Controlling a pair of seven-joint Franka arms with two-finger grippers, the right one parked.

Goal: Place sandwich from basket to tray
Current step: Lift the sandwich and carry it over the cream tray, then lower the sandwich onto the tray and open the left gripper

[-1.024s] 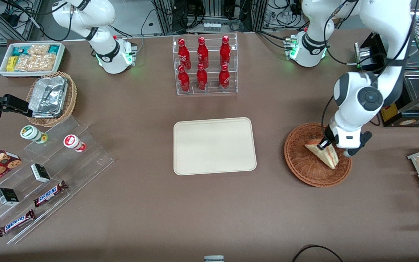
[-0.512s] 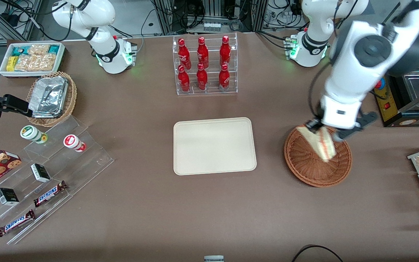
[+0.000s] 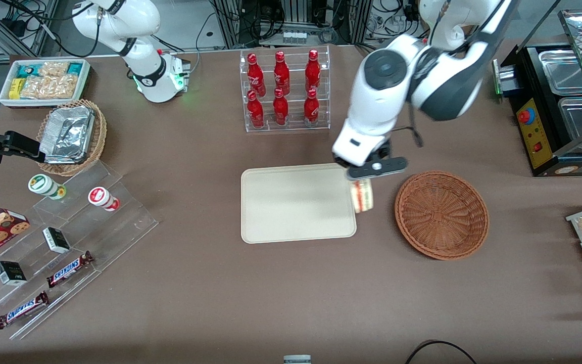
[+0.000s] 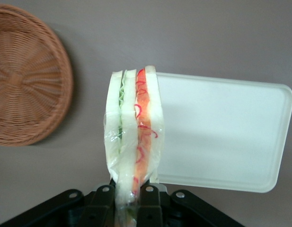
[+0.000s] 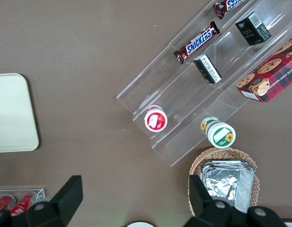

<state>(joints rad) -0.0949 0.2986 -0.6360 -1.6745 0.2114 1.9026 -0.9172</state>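
A cream-beige tray (image 3: 291,202) is lying bare at the centre of the brown tabletop (image 3: 220,293), nearer the front camera than a clear rack of red bottles (image 3: 283,91). The working arm's hand (image 3: 367,174) is hovering above the tray's edge that faces the basket, its fingers closing on the wrapped sandwich (image 3: 362,196), which is hanging clear of every surface between tray and basket. In the wrist view, the sandwich (image 4: 134,135) is standing edge-on in clear film, pale bread sandwiching green and red-orange layers, its narrow end pinched in the black hand (image 4: 131,203); one side of it is overlapping the tray (image 4: 221,132), and the basket (image 4: 27,75) is sitting apart from it on the tabletop. The reddish-brown wicker basket (image 3: 441,215) is resting just beside the tray, toward the working arm's end, with nothing in it.
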